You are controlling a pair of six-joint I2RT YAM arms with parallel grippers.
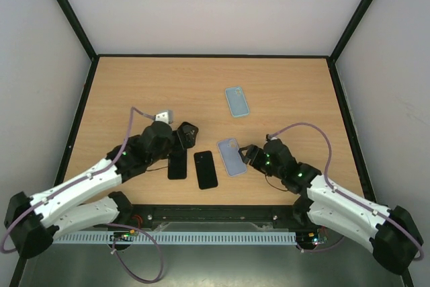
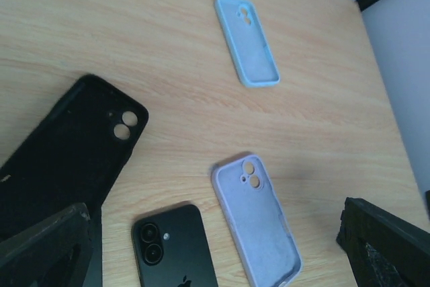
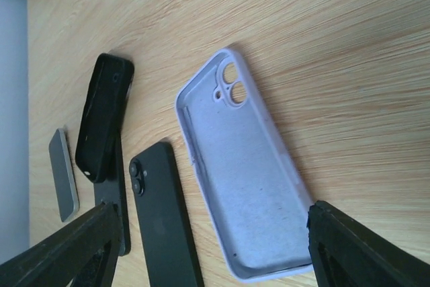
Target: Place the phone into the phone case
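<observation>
Brightness: we see bright, even, diffuse light over the table (image 1: 282, 78), and the pale walls (image 1: 201, 5) wash almost white.
Shadows: we find only soft, thin ones hugging the arms (image 1: 87, 186) and the lilac case (image 3: 235, 166).
Glare: we note a faint sheen on the black phone (image 3: 161, 226).
Focus: we see the wood grain sharp in both wrist views, while the near left fingers (image 2: 40, 253) blur.
Distortion: we notice the frame posts (image 1: 67, 11) splaying outward in the top view.

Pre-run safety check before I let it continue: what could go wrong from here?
1. The phone lies camera-side up while the lavender case lies open-side up; seated as is, it would go in backwards.
2. The phone sits flat, close between the black case and lavender case, so the open right gripper may nudge either.
</observation>
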